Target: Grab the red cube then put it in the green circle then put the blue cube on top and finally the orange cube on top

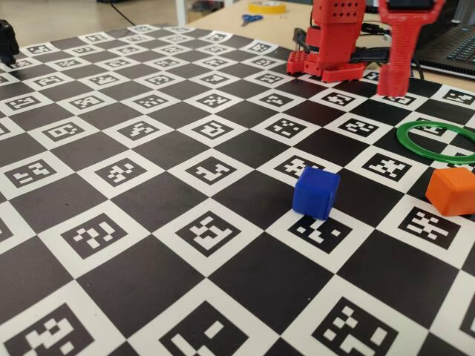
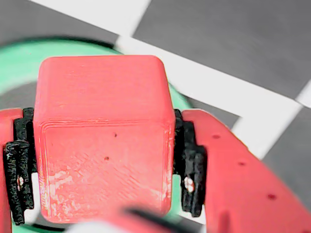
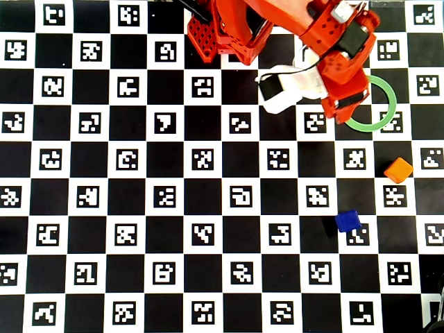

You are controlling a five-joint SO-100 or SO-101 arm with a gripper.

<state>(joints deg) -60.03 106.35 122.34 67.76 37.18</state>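
The red cube (image 2: 102, 145) fills the wrist view, clamped between the black pads (image 2: 190, 174) of my gripper (image 2: 104, 165), which is shut on it. Beneath and behind it curves the green circle (image 2: 19, 63). In the overhead view the gripper (image 3: 347, 104) hangs over the left side of the green circle (image 3: 383, 118) and the arm hides the red cube. The blue cube (image 1: 317, 193) (image 3: 347, 220) and the orange cube (image 1: 453, 190) (image 3: 398, 170) rest on the board in front of the green circle (image 1: 438, 141).
The table is a black-and-white checkerboard of printed markers (image 3: 159, 201). The arm's red base (image 1: 330, 63) stands at the back. Scissors (image 1: 251, 18) and a roll of yellow tape (image 1: 267, 6) lie behind the board, with a laptop (image 1: 460, 41) at the right.
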